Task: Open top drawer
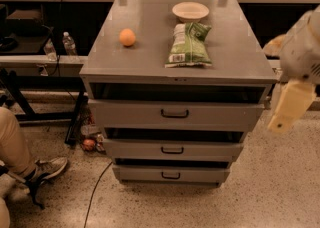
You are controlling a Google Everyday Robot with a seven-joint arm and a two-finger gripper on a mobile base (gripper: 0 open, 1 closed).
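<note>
The grey cabinet has three drawers. The top drawer is the widest and has a small black handle. Its front stands a little out from the cabinet, with a dark gap above it. My gripper hangs in the air off the cabinet's right side, higher than the top drawer and apart from it. Its cream fingers are spread open and hold nothing.
On the cabinet top lie an orange, a green snack bag and a white bowl. Two narrower drawers sit below. A person's leg and shoe are at the lower left. Water bottles stand on a shelf at the left.
</note>
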